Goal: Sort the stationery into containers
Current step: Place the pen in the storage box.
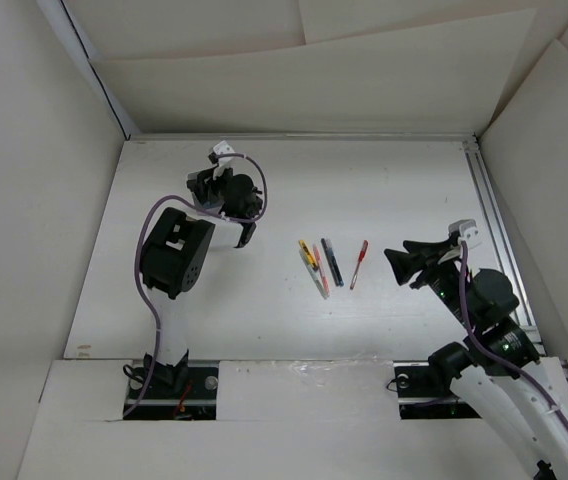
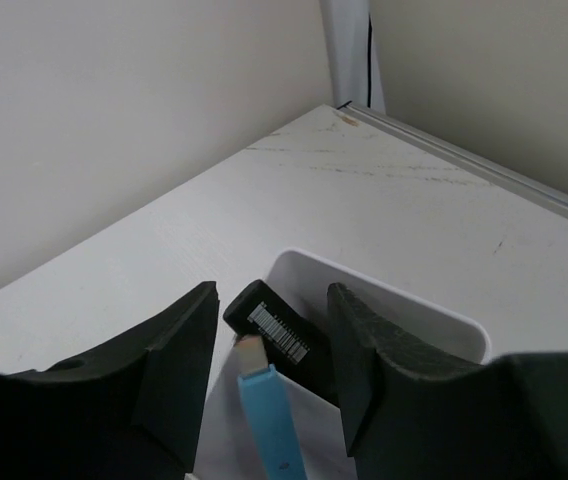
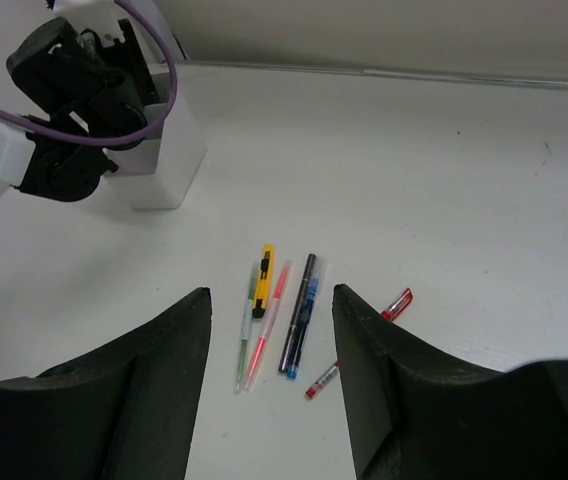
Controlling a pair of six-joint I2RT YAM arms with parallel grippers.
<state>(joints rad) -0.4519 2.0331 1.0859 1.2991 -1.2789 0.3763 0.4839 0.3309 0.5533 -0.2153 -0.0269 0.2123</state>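
My left gripper [image 2: 273,295] hangs open over one end of the white container [image 2: 394,305], near the table's far left corner. Inside the container lie a stubby black highlighter with a barcode [image 2: 286,337] and a blue pen [image 2: 270,420]; the pen lies loose between the jaws, touching neither. On the table's middle lies more stationery: a yellow cutter-like item [image 3: 264,278], a green pen [image 3: 244,340], a pink pen [image 3: 269,325], a black and blue pen pair [image 3: 300,315] and a red pen [image 3: 359,342]. My right gripper [image 3: 270,293] is open to the right of them, holding nothing.
In the top view the left arm [image 1: 179,250] covers the container. The pen row [image 1: 316,268] lies between the two arms, and the right gripper [image 1: 394,263] is just right of it. White walls close in the table, and a metal rail [image 1: 494,220] runs along its right edge.
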